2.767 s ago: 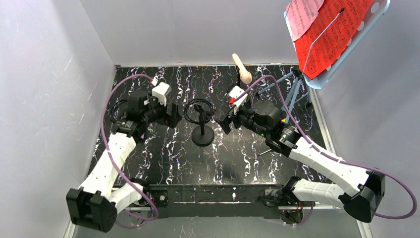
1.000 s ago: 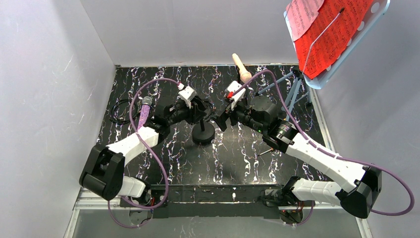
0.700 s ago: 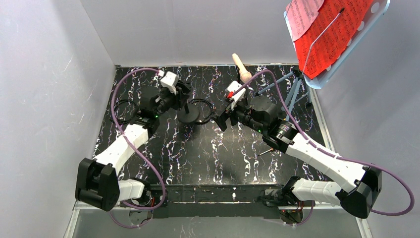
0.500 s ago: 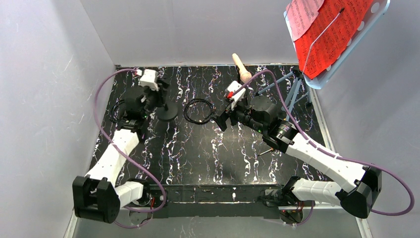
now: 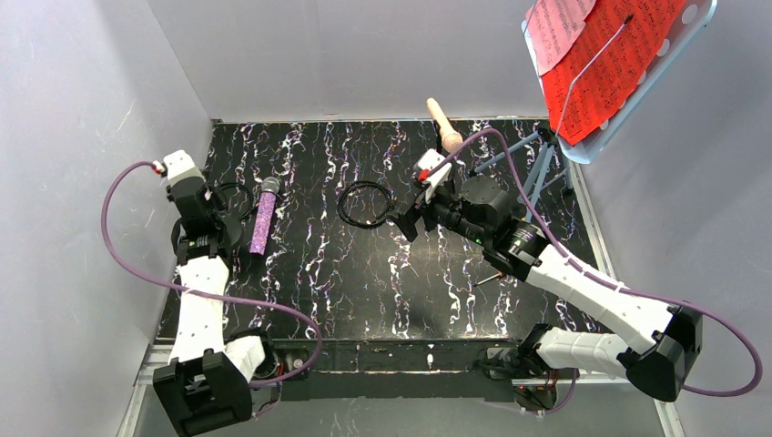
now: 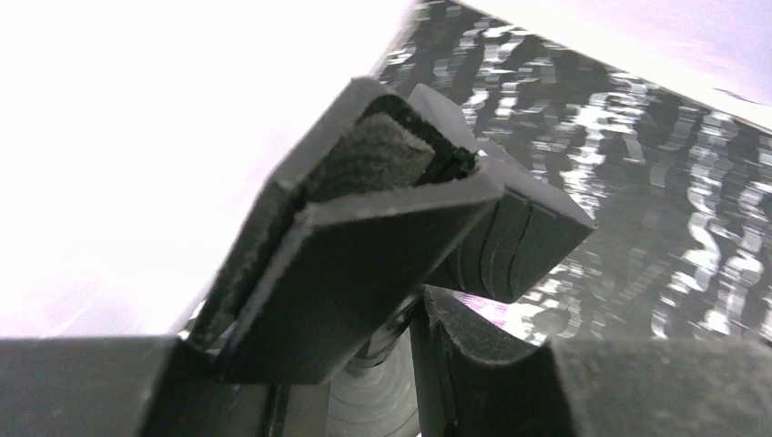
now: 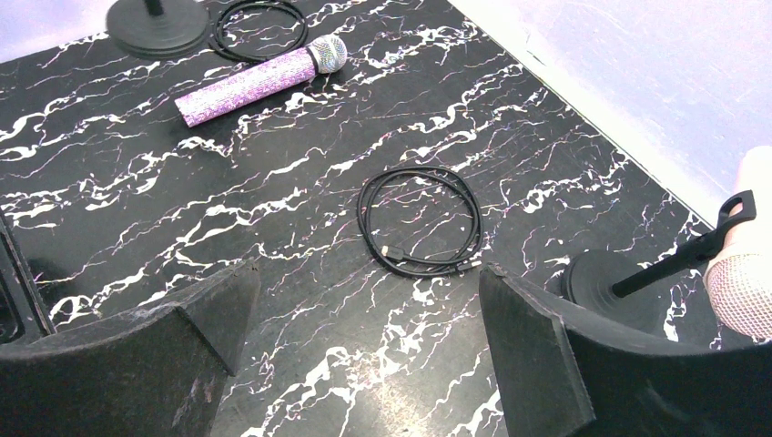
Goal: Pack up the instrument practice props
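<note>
A purple glitter microphone (image 5: 264,216) (image 7: 259,79) lies on the left part of the table. At the left edge, my left gripper (image 5: 214,228) (image 6: 414,300) is shut on a black round-based mic post (image 7: 157,16), and the post's ridged base (image 6: 514,250) shows between the fingers. The cream microphone (image 5: 444,126) (image 7: 742,291) is clipped on a second black post (image 7: 610,284) at the back. Red pages (image 5: 619,64) and a pink page (image 5: 557,27) rest on the stand at top right. My right gripper (image 5: 410,218) (image 7: 364,300) hangs open over bare table.
A coiled black cable (image 5: 366,202) (image 7: 421,218) lies mid-table, just beyond my right gripper. A smaller coil (image 5: 232,193) (image 7: 259,14) lies beside the held post. The stand's tripod legs (image 5: 537,164) spread at back right. Grey walls close in left, back and right.
My left arm has swung from mid-table to the far left edge, carrying the mic post with it. The purple microphone now lies uncovered. The right arm has not moved.
</note>
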Robot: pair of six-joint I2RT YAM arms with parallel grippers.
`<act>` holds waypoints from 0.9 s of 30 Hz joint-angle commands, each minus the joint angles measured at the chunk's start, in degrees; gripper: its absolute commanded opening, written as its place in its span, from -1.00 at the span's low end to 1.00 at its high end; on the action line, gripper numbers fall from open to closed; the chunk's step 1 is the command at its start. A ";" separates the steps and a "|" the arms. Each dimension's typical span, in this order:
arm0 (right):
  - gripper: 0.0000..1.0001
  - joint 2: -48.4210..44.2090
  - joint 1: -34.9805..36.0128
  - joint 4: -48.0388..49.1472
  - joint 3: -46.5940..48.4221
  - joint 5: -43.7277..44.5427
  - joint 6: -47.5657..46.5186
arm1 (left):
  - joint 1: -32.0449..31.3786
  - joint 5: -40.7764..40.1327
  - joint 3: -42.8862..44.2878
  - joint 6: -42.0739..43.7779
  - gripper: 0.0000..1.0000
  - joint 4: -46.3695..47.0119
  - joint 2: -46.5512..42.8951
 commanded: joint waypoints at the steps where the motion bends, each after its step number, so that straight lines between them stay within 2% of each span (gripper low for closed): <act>1: 0.97 -2.46 0.07 0.60 1.41 -0.62 -1.00 | 4.99 -7.99 -2.27 -4.03 -1.00 3.40 -0.83; 8: 0.97 -3.59 0.01 -3.35 2.34 -2.52 -2.48 | 9.71 -11.00 -3.94 -5.63 -1.00 11.83 7.03; 16: 0.97 -1.41 0.03 -5.67 5.47 -1.87 -4.12 | 11.15 -13.94 -5.57 -1.73 -1.00 22.50 13.48; 24: 0.97 0.70 0.08 -5.66 6.70 -2.03 -4.17 | 12.88 -9.05 -7.58 -2.15 -1.00 29.74 17.39; 27: 0.97 1.27 0.07 -5.74 7.18 -2.09 -4.51 | 12.83 -6.34 -6.98 -2.90 -0.94 30.85 18.45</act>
